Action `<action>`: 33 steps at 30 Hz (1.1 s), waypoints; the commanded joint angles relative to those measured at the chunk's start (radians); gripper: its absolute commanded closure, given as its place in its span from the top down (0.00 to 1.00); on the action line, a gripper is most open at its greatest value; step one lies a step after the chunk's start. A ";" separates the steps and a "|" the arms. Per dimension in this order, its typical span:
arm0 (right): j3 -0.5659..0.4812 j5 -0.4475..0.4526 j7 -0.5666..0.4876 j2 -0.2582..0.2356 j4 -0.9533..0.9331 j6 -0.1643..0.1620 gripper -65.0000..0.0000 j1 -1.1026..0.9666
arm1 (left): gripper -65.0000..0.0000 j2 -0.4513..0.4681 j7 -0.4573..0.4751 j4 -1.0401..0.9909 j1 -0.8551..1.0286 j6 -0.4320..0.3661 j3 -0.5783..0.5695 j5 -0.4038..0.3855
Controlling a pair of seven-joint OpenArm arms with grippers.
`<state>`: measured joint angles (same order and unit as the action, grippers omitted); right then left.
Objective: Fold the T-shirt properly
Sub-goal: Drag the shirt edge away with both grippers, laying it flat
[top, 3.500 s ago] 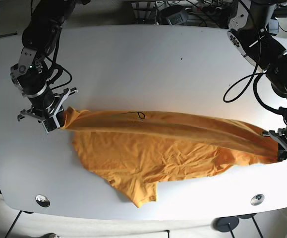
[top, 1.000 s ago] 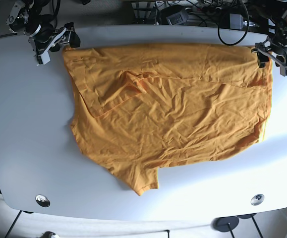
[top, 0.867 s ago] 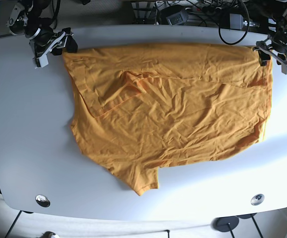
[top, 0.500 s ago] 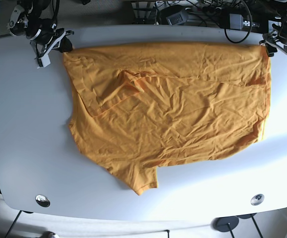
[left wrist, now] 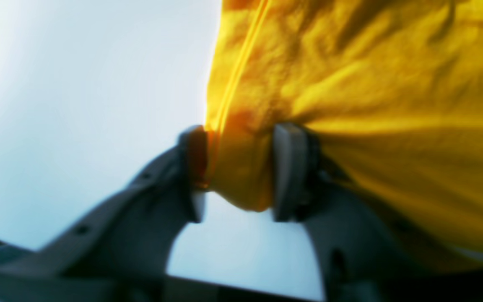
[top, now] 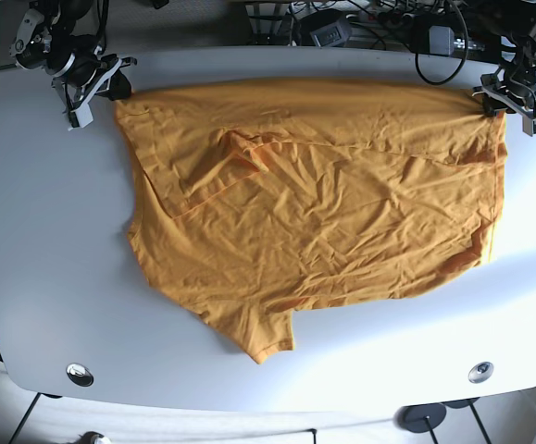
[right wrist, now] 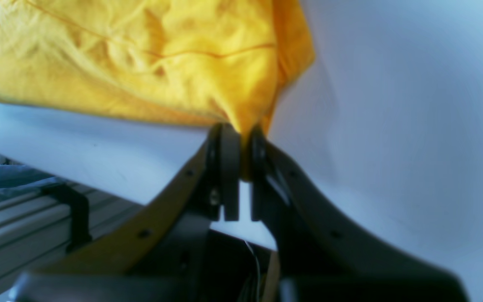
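The orange T-shirt (top: pixel 314 203) lies spread and wrinkled over the white table (top: pixel 55 231), with one sleeve pointing at the front edge. My right gripper (top: pixel 101 88) sits at the shirt's far left corner. In its wrist view the right gripper (right wrist: pixel 241 130) is shut, pinching a fold of the T-shirt (right wrist: pixel 141 63). My left gripper (top: pixel 510 95) is at the far right corner. In its wrist view the left gripper (left wrist: pixel 241 130) has its fingers apart, and the hem corner of the T-shirt (left wrist: pixel 371 84) hangs loosely between them.
Cables and power bricks (top: pixel 342 23) crowd the area behind the table's back edge. Two round grommets (top: pixel 80 374) (top: pixel 479 372) sit near the front edge. A metal rail (right wrist: pixel 23 226) shows beyond the table edge in the right wrist view.
Both arms carried the shirt's edge from mid-table to the back edge, spreading it flat. In the last half second the left gripper shifted slightly inward and toward the front; the right gripper barely moved.
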<state>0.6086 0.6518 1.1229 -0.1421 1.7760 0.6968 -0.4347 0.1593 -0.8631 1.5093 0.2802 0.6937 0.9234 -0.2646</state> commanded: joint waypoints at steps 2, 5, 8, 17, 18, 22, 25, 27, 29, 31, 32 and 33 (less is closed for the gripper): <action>0.007 0.010 -0.013 -0.015 0.034 0.001 0.03 -0.028 | 0.03 0.000 -0.041 0.033 0.038 0.004 -0.002 0.006; 0.007 0.009 -0.019 -0.035 0.074 0.001 0.03 -0.068 | 0.03 -0.010 -0.043 0.147 0.087 0.004 -0.002 0.006; 0.014 0.009 -0.054 -0.037 0.109 0.001 0.03 -0.123 | 0.03 -0.011 -0.135 0.215 0.109 0.004 0.003 0.006; 0.053 0.000 -0.062 -0.126 0.117 0.001 0.03 -0.195 | 0.03 -0.002 -0.176 0.271 0.132 0.004 0.038 0.006; 0.053 -0.023 -0.060 -0.129 0.121 0.001 0.05 -0.195 | 0.03 -0.002 -0.176 0.271 0.132 0.004 0.036 0.006; 0.053 -0.086 -0.062 -0.110 0.169 0.001 0.44 -0.237 | 0.19 0.000 -0.178 0.271 0.136 0.004 0.036 0.006; 0.055 -0.085 -0.062 -0.098 0.206 0.001 0.73 -0.252 | 0.38 0.000 -0.178 0.291 0.139 0.004 0.039 0.006; 0.073 -0.085 -0.062 -0.078 0.224 0.001 0.77 -0.253 | 0.44 -0.002 -0.180 0.343 0.141 0.004 0.038 0.006; 0.115 -0.085 -0.062 -0.052 0.241 0.001 0.76 -0.237 | 0.51 -0.005 -0.180 0.400 0.141 0.004 0.039 0.004; 0.156 -0.085 -0.060 -0.050 0.241 0.001 0.76 -0.226 | 0.54 -0.005 -0.180 0.429 0.139 0.004 0.043 0.003; 0.176 -0.083 -0.060 -0.049 0.241 0.001 0.76 -0.218 | 0.53 -0.004 -0.180 0.432 0.135 0.004 0.043 -0.002; 0.199 -0.071 -0.060 -0.049 0.241 0.001 0.76 -0.198 | 0.53 -0.002 -0.180 0.432 0.132 0.004 0.041 -0.022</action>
<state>0.8177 0.5739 1.0782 -0.1772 1.9972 0.6991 -0.6212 0.1398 -1.0565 1.9217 0.4091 0.7006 0.9585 -0.2932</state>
